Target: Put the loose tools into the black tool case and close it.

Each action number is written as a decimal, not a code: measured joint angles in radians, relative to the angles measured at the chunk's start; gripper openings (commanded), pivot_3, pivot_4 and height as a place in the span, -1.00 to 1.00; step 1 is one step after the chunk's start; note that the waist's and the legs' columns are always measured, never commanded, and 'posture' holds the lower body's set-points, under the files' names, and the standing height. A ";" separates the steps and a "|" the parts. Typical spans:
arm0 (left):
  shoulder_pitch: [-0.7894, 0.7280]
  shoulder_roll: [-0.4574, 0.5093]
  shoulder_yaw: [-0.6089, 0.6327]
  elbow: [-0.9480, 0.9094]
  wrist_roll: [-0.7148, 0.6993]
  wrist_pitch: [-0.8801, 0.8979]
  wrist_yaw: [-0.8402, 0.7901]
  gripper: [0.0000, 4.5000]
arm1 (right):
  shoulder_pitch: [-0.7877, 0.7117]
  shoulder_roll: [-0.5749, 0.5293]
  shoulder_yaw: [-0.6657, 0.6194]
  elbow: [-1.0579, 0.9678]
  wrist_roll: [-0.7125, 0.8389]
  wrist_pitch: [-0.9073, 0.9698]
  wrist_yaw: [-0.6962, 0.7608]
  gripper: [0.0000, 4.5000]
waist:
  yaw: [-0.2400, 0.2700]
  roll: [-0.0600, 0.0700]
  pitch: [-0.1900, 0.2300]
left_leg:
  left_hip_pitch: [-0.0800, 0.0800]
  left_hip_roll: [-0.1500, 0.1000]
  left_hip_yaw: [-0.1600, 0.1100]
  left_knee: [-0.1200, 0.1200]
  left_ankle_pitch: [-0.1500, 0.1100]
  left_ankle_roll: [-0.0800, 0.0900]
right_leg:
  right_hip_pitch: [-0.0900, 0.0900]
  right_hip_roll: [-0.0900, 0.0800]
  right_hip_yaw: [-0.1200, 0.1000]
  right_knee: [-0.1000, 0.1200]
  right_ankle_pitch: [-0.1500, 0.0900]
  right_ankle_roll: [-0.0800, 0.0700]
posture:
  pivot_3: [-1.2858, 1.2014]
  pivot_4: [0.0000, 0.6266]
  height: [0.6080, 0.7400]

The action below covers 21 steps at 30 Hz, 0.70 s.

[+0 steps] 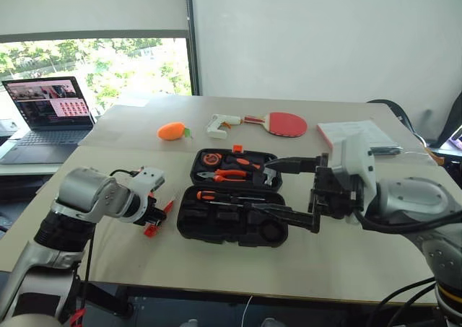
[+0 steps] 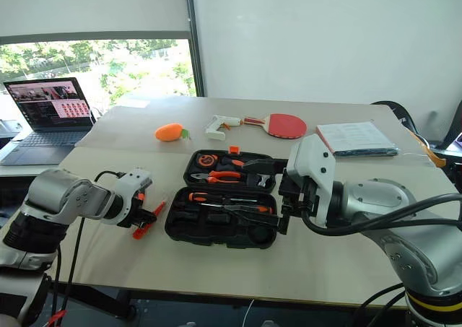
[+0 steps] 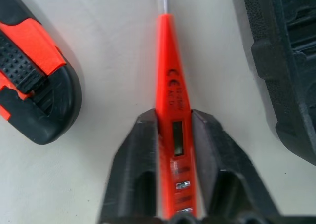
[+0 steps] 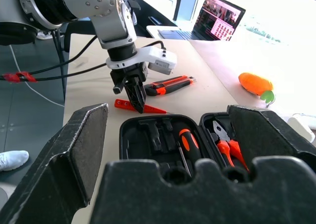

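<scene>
The black tool case [image 1: 189, 223] lies open in the middle of the table. Orange pliers [image 1: 229, 174] sit in its far half and a screwdriver [image 1: 216, 195] in its near half. On the table just left of the case lies a slim orange-red tool [image 3: 170, 80], and my left gripper [image 3: 170, 119] points down with both fingers pressed against its sides. A black-and-orange utility knife [image 3: 34, 95] rests beside it on the side away from the case. My right gripper [image 1: 287, 190] hangs open over the case's right end, pointing left, with nothing between its fingers.
At the back of the table are an orange carrot toy [image 1: 172, 131], a white glue gun [image 1: 220, 125], a red paddle [image 1: 285, 123] and a stack of papers [image 1: 357, 133]. An open laptop [image 1: 50, 114] stands on a side table at the far left.
</scene>
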 measured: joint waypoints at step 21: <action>-0.101 0.228 -0.211 0.147 0.142 -0.462 -0.552 -0.80 | 0.185 -0.147 -0.050 -0.023 0.048 -0.004 0.109 1.00 | -0.005 -0.005 0.003 | -0.004 0.001 0.006 0.000 0.000 0.000 | -0.003 0.001 -0.001 -0.002 0.000 0.000 | 0.03 -0.52 1.00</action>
